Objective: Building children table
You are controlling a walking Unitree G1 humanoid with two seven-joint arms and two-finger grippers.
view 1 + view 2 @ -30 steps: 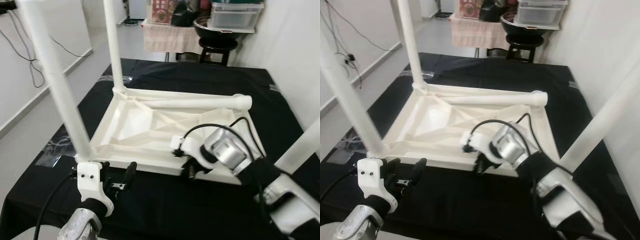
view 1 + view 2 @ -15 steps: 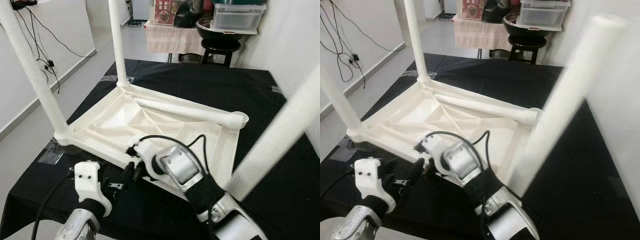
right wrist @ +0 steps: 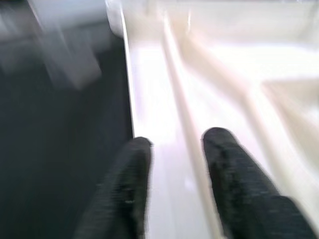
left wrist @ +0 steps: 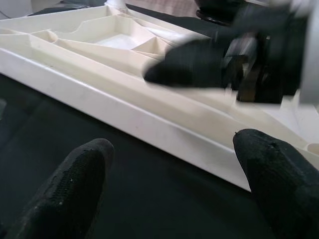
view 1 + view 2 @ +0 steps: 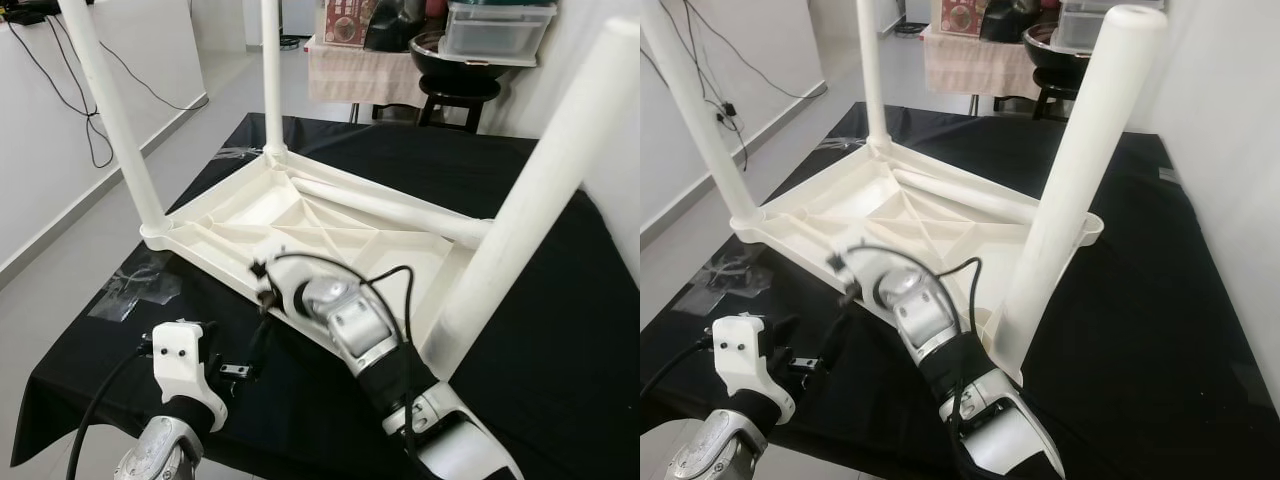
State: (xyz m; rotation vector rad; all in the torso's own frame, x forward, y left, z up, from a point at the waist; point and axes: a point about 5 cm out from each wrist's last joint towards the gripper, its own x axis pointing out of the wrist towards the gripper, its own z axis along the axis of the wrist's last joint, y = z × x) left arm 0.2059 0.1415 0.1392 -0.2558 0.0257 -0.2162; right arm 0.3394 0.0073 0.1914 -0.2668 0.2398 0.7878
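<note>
A white children's table [image 5: 240, 215] lies upside down on the black-covered worktop [image 5: 540, 350]. Three legs stand up from it: one at the left corner [image 5: 110, 110], one at the back [image 5: 270, 80], one at the near right [image 5: 520, 200]. Another leg [image 5: 390, 205] lies loose across its underside. My right gripper [image 5: 265, 290] reaches across to the table's near rim, and its fingers [image 3: 234, 179] are open over that rim. Just in front of the rim, my left gripper [image 5: 232, 362] hovers low and open, its fingers [image 4: 75, 184] holding nothing.
A black stool with a bowl [image 5: 460, 75] and a clear plastic box [image 5: 495, 30] stand behind the worktop. Cables [image 5: 60, 90] hang on the left wall. A clear plastic scrap [image 5: 140, 290] lies at the worktop's left corner. A white wall runs close on the right.
The upside-down table has swung round on the worktop, its near rim going left together with my right gripper. The left gripper has kept its place.
</note>
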